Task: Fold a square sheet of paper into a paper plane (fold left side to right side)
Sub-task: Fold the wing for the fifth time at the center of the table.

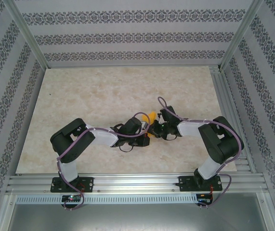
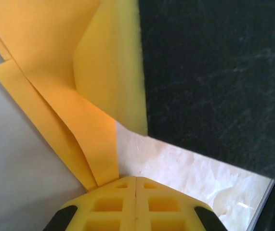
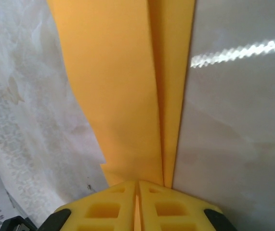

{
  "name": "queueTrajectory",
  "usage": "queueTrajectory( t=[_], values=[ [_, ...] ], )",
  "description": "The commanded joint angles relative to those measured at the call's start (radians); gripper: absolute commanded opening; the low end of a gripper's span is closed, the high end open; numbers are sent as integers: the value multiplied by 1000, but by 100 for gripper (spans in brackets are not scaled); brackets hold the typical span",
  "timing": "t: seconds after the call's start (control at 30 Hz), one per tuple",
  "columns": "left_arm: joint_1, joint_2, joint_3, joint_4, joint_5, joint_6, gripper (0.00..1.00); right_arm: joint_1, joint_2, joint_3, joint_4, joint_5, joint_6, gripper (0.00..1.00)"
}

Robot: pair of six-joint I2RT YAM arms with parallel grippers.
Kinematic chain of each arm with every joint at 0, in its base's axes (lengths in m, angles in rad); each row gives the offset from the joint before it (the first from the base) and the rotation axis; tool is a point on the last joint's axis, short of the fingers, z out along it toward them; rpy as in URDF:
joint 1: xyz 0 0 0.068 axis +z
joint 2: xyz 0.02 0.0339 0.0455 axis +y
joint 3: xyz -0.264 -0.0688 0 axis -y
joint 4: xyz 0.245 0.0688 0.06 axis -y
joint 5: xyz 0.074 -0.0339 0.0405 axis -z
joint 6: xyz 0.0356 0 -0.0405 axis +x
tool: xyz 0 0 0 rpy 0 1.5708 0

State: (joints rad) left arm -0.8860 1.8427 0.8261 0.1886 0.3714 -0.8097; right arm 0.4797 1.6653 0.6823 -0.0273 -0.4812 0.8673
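The square sheet of paper (image 1: 152,116) is folded into a narrow, creased orange-yellow strip at the table's middle, where both arms meet. In the right wrist view the paper (image 3: 118,86) runs straight up from my right gripper (image 3: 137,183), and a sliver of it sits in the seam between the slightly open jaws. In the left wrist view, layered folds of the paper (image 2: 45,48) taper down to my left gripper (image 2: 136,179). Those jaws are pressed together, and the paper's tip slips behind the left finger (image 2: 103,204). The black bulk of the right arm (image 2: 214,72) looms close at the upper right.
The marble-patterned table (image 1: 103,91) stretches open behind and to both sides of the arms. Patterned walls (image 1: 127,38) enclose it. An aluminium rail (image 1: 137,180) carrying both arm bases runs along the near edge.
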Motion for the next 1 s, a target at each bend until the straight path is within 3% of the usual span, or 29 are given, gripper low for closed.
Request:
queueTrajectory(
  t=[0.0, 0.47, 0.63, 0.97],
  values=[
    [-18, 30, -51, -63, -14, -20, 6, -10, 16, 42, -79, 145, -97, 11],
    [-19, 23, -93, 5, 7, -49, 6, -126, 43, 147, -57, 131, -165, 12],
    [-18, -28, -36, 0, 49, -38, 13, -144, -64, 120, -119, 149, -195, 14],
    [48, -254, 172, -220, 100, 86, 31, -147, -259, 121, -368, 297, -289, 29]
  ],
)
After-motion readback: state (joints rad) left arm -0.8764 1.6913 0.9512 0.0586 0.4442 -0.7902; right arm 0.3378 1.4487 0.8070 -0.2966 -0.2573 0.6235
